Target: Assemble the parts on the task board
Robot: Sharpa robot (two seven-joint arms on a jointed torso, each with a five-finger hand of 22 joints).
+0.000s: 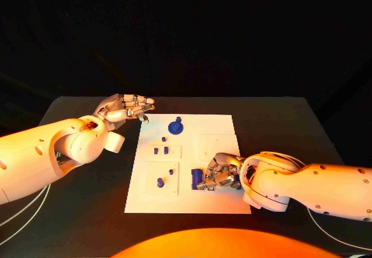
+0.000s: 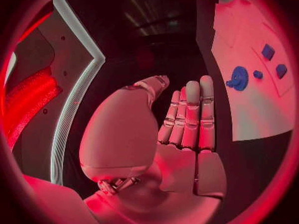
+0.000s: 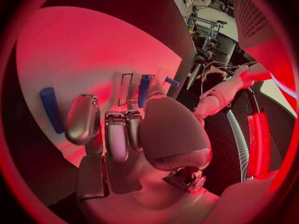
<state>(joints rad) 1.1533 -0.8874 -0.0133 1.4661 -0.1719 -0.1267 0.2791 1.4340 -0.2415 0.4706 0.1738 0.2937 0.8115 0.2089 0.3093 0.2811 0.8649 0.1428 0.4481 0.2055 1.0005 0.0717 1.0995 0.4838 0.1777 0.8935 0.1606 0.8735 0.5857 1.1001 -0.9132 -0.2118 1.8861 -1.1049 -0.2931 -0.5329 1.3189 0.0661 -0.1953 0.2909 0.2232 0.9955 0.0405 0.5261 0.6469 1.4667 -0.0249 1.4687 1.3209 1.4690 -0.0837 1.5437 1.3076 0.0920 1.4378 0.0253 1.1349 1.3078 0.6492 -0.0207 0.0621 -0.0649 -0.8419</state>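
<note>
The white task board (image 1: 221, 134) lies in the middle of the black table. On it are a blue gear (image 1: 177, 127) near the far edge, small blue parts (image 1: 161, 150) in the left column, and two more (image 1: 159, 183) nearer me. A larger blue part (image 1: 197, 176) stands at the fingertips of my right hand (image 1: 219, 172), whose fingers curl over the board. In the right wrist view a blue part (image 3: 144, 89) rises between thumb and finger; whether they grip it is unclear. My left hand (image 1: 124, 110) hovers off the board's far left corner, fingers straight (image 2: 187, 119), holding nothing.
A blue cylinder (image 3: 51, 109) lies on the board beside my right hand's fingers. The left wrist view shows the gear (image 2: 238, 78) and two blue squares (image 2: 274, 59) on the board. Bare black table (image 1: 287, 123) surrounds the board.
</note>
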